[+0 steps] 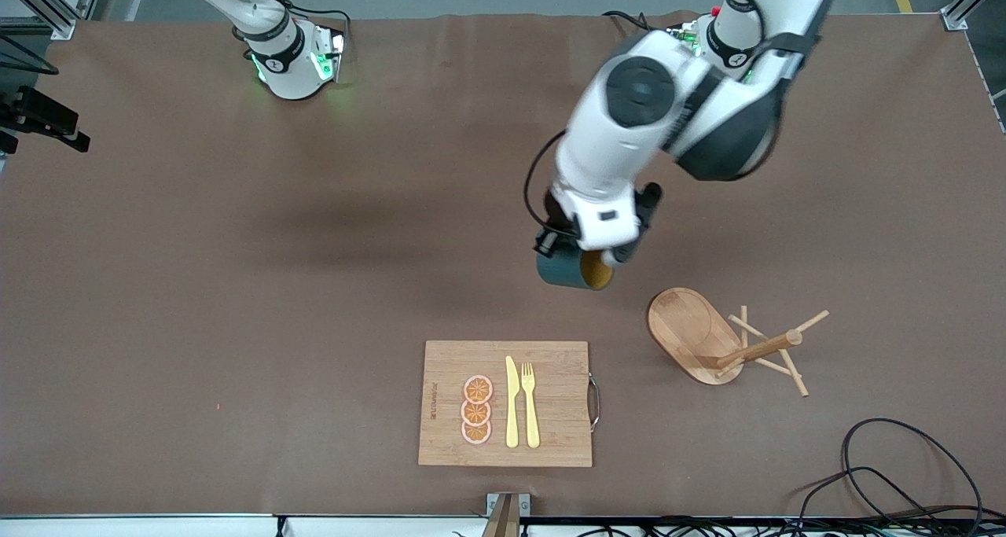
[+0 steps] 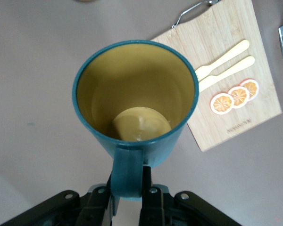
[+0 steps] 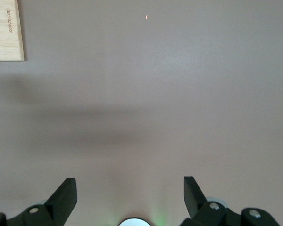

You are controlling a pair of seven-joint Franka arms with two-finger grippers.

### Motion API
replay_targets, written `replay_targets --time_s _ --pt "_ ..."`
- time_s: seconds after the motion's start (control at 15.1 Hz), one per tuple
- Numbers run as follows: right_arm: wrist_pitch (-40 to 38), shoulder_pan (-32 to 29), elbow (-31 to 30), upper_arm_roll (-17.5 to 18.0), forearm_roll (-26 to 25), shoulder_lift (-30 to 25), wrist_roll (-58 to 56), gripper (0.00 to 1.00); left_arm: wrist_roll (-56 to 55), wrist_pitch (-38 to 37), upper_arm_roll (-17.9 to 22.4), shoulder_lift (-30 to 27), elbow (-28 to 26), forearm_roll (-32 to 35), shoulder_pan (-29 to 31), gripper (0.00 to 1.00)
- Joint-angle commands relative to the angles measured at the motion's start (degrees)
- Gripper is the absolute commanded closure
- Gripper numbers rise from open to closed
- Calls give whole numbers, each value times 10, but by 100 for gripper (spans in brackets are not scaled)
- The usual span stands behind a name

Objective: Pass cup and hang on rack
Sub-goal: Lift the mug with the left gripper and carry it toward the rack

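Two arms share the job, but only the left gripper (image 2: 129, 195) is busy: its fingers are pinched tight on the handle of the cup (image 1: 572, 270), which hangs in the air on its side, mouth turned toward the rack (image 1: 711, 339), over bare table between the arm bases and the board (image 1: 505, 403). The rack stands upright, its oval base flat on the table and the post and pegs rising above it, nearer the front camera than the cup. The right gripper (image 3: 129, 195) shows at the left edge of the front view; its wrist view has the fingers spread wide over bare table with nothing between them and a corner of the board at the edge of the picture, so that arm waits. The step in hand looks like carrying the cup to a peg, or first to a hand-over. Doing it well probably means holding the grip firm on the thin handle so the cup does not swing or twist, moving slowly, and keeping it high enough to pass over the pegs. Because the fingers fill the handle, hooking it on a peg directly seems awkward; a pass to the right gripper, taken by the cup's wall, would free the loop. The standing rack may also slide or tip when touched, so any approach should be gentle and along a peg's line.
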Motion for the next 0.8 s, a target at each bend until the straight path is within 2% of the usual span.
replay_targets --time_s 0.0,0.2,0.33,0.73 --pt "3 -6 -19 6 -2 -19 -7 0 53 6 -5 -15 -15 -107 61 100" --pt "3 -6 -19 6 -2 -19 -7 0 97 1 -5 -15 -15 -200 126 100" --pt "3 -7 -19 7 -2 -19 -6 0 164 -6 -6 -15 -17 -268 172 100" --pt "3 -6 -19 7 -2 -19 -6 0 332 -33 -7 -6 -20 -363 239 99"
